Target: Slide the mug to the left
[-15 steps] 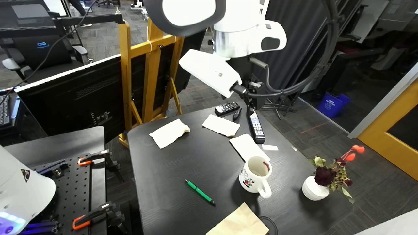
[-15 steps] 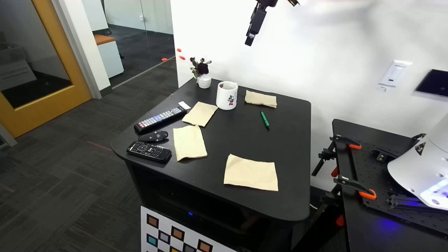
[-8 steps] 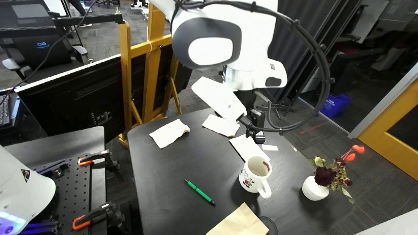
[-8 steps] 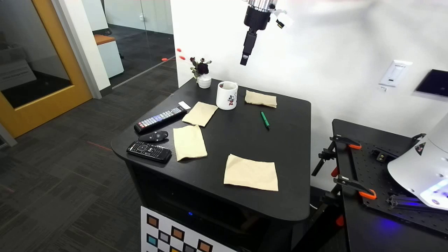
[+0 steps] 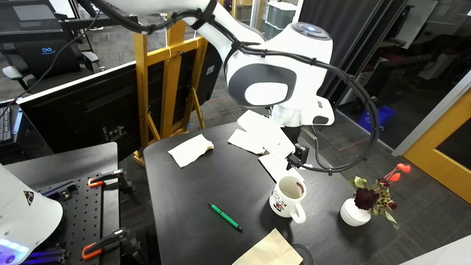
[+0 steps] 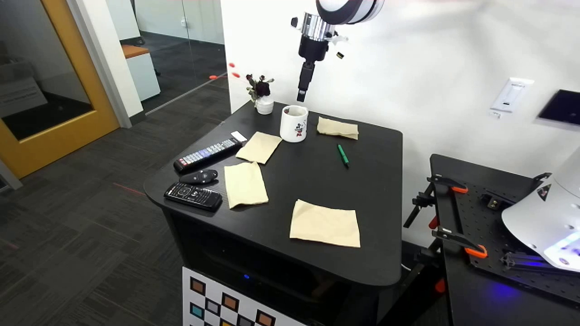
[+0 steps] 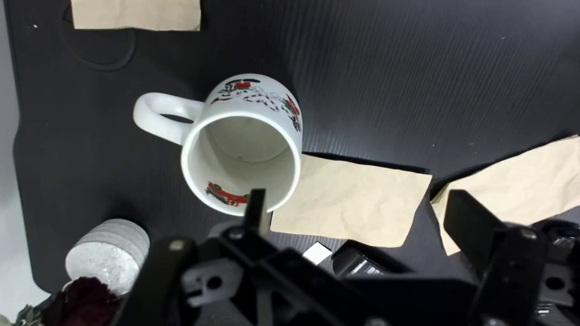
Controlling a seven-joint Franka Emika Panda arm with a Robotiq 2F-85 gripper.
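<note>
The mug [image 7: 242, 154] stood upright on the desk [image 7: 385, 90], just beside a napkin [image 7: 353, 194]; the gripper [image 7: 360, 207] hung nearby, spread and empty. The task seemed not yet begun: contact and the leftward slide remained.

In an exterior view, the mug [image 6: 293, 127] is parked toward the back of the table [image 6: 308, 174], vase [image 6: 264, 106] behind-left. The pen [image 6: 343, 155] is set off to the mug's right, nearer, with a napkin [image 6: 337, 128] just behind. Three remotes [image 6: 193, 196] are bunched on the left, two more napkins [image 6: 246, 184] beside them, and a fourth napkin [image 6: 325, 224] is laid up front.
</note>
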